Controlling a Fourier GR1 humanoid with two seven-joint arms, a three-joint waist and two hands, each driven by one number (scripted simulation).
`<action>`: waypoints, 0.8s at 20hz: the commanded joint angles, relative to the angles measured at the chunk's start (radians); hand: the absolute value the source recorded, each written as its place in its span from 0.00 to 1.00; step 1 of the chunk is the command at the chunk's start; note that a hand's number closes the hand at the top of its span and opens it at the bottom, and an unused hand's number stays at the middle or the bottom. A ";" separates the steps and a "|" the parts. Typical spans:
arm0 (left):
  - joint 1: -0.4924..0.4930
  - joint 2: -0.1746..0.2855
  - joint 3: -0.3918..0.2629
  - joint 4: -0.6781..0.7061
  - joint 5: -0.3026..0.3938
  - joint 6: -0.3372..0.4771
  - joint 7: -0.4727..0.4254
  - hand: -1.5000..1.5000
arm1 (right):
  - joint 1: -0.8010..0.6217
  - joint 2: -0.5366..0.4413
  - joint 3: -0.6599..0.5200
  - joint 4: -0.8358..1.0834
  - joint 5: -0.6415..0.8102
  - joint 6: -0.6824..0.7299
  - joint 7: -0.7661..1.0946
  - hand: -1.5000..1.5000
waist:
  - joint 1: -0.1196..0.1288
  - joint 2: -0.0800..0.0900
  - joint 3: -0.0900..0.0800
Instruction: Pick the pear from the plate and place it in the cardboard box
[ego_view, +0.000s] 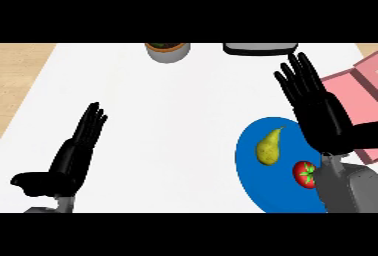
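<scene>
Pear (269, 148) lies lengthwise on the plate (258, 182), stem pointing away and slightly right; left hand (76, 152) and right hand (317, 107) show straight, empty fingers.

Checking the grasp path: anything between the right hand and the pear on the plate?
Nothing visible. The pear lies uncovered on the blue plate, beside the open right hand. The tomato sits lower in the view, apart from the pear and off that line.
</scene>
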 joint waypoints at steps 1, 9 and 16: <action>-0.017 0.033 0.050 0.007 0.011 0.000 0.058 0.50 | 0.054 0.004 -0.005 0.011 0.047 -0.019 -0.035 0.00 | -0.020 0.001 -0.035; 0.044 0.087 0.155 0.031 0.112 0.011 0.173 0.50 | 0.201 -0.146 -0.238 -0.003 0.449 -0.496 -0.128 0.00 | -0.089 -0.009 -0.038; 0.022 0.162 0.219 -0.005 0.190 -0.075 0.275 0.50 | 0.427 -0.101 -0.017 -0.262 0.738 -0.566 -0.205 0.00 | -0.036 -0.004 -0.037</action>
